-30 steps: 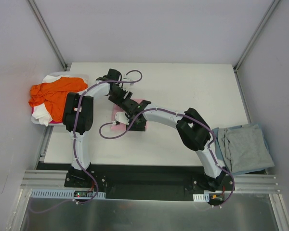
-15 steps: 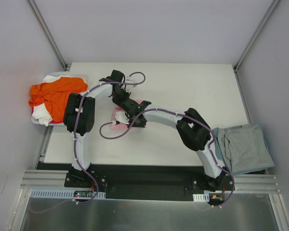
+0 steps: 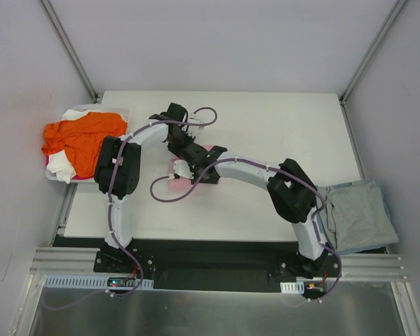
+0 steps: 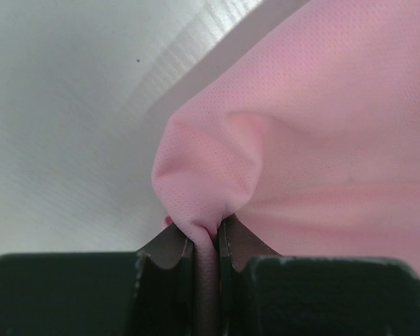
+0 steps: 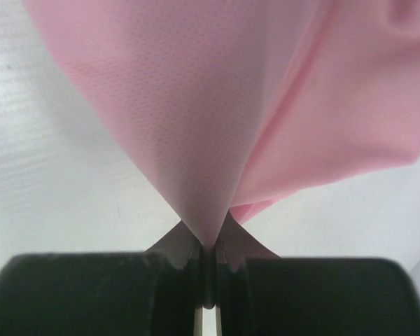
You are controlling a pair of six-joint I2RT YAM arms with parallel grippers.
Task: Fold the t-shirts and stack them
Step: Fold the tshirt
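Grey walls close in on three sides of the white table (image 3: 280, 126). We note bare surface across its far strip and whole right-centre, with a narrower bare band along the near edge.

Both arms reach inward and cross over left of centre, so the room beside them is mostly to the right.

At the left edge, an orange t-shirt (image 3: 84, 133) is heaped on a white t-shirt (image 3: 60, 166), and the pile juts past the table's side. At the near right corner, a grey-blue t-shirt (image 3: 360, 213) lies flat, partly over the edge.

A light pink t-shirt (image 3: 171, 175) sits under the two wrists, well apart from either pile and from every edge.

Left gripper (image 4: 206, 238): jaws pressed together, pinching a raised fold of the pink cloth, which bulges just ahead of the tips.

Right gripper (image 5: 206, 241): jaws likewise pressed together on a pink fold that fans upward from the pinch, table showing on both sides.
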